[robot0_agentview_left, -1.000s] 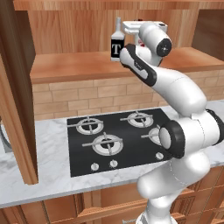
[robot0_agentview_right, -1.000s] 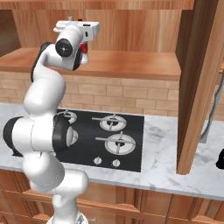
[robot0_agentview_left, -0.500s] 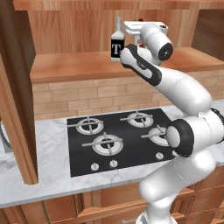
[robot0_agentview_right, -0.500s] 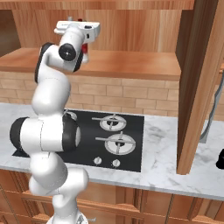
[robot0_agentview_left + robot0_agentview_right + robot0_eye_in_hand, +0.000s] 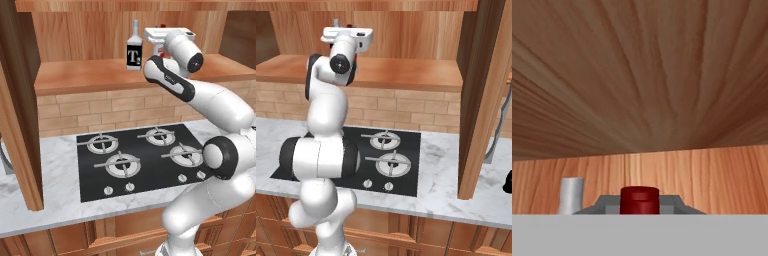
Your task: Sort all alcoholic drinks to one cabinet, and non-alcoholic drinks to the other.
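Note:
My gripper (image 5: 159,42) is inside the open cabinet (image 5: 85,75) above the stove, shut on the slim white bottle with the red cap (image 5: 639,199). In the left base view the bottle's red cap peeks out above the hand, and part of its white body with the red label below it. The tall grey-white bottle with the black "T" label (image 5: 133,50) stands upright on the shelf just left of the hand. Its grey neck (image 5: 572,195) appears left of the red cap in the hand view. A small black bottle (image 5: 508,182) shows partly at the right edge, on the counter.
The cabinet's open doors (image 5: 20,125) (image 5: 486,100) hang at either side of the shelf (image 5: 406,72). Below lies a black gas hob (image 5: 140,160) set in a marble counter (image 5: 441,165), with a brick backsplash behind it.
The hand and elbow have shifted slightly to the right inside the cabinet, still gripping the red-capped bottle. The "T" bottle has stayed in place.

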